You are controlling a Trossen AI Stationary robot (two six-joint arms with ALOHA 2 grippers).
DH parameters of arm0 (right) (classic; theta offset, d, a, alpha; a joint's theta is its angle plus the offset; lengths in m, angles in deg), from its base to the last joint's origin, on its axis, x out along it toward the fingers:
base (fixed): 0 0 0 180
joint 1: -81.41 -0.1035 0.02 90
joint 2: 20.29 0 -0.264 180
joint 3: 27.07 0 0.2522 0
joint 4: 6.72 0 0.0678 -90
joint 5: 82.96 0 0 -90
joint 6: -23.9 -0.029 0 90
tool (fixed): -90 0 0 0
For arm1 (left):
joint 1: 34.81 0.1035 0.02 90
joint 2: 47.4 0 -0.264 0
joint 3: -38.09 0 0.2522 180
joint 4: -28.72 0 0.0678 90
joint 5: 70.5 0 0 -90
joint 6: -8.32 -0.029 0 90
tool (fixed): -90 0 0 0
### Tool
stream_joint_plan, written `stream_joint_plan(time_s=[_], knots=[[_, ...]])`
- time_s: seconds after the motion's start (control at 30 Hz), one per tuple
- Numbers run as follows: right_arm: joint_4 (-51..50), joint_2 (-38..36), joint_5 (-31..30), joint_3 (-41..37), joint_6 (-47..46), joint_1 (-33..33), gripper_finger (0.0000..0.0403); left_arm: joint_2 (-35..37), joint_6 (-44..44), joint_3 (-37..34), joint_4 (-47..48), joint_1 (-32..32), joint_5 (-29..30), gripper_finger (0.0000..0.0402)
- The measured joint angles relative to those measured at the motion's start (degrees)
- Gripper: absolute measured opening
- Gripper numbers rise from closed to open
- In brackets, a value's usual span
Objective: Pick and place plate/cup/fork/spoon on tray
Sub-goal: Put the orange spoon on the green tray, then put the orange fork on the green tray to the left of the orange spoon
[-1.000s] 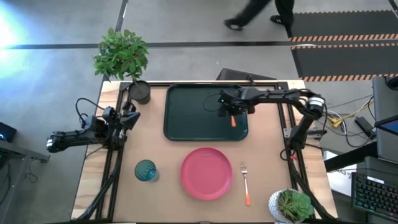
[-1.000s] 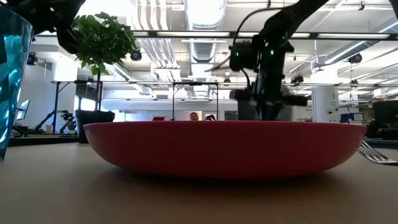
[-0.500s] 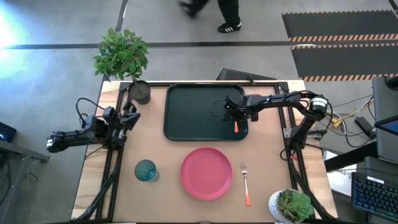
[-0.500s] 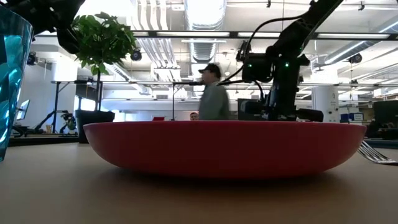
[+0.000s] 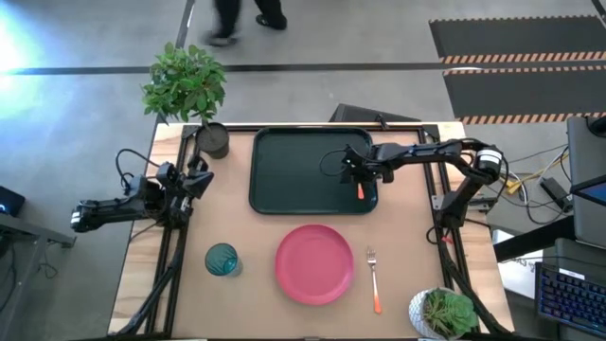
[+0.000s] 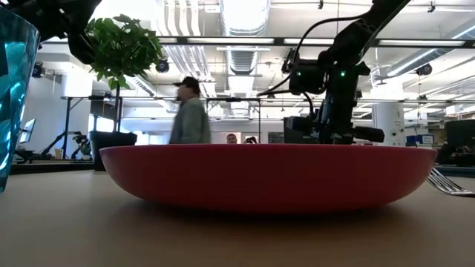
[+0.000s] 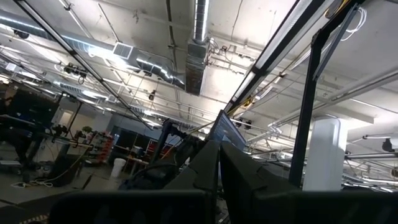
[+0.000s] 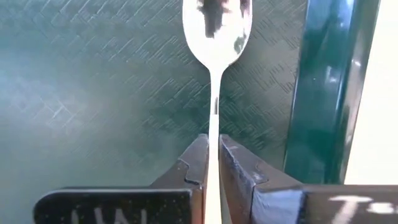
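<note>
My right gripper (image 5: 352,173) hangs over the right part of the dark tray (image 5: 284,189) and is shut on the spoon (image 8: 215,37). The spoon's orange-red handle end (image 5: 359,192) sticks out toward the table's near edge. The pink plate (image 5: 314,263) lies flat near the front edge, with the teal cup (image 5: 222,259) upright to its left. The fork (image 5: 374,279) lies to the plate's right, tines toward the far edge. My left gripper (image 5: 201,176) waits shut at the table's left edge and touches nothing. My right gripper pinches the spoon's slim silver stem (image 8: 214,127) between its two fingers, coming from above. The rounded bowl (image 8: 216,25) shows beyond the fingertips over the tray floor, close to the tray's right rim (image 8: 329,87). I cannot tell whether the spoon touches the tray.
A dark plant pot (image 5: 213,140) stands at the tray's far left corner. Another potted plant (image 5: 443,314) stands at the table's near right corner. A person (image 6: 189,111) walks past beyond the far edge. Bare tabletop lies between the tray and the plate.
My right gripper has carried the spoon a little toward the table's right and near edges over the tray, then held still. The person beyond the table has walked toward the left.
</note>
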Motion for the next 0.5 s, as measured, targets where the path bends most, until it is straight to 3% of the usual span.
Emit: stream_joint_plan(time_s=[0.5], knots=[[-1.31,-0.37,0.85,3.66,3.34,-0.54,0.0056,0.05,0.00,0.00,0.01,0.00,0.02,0.0000]])
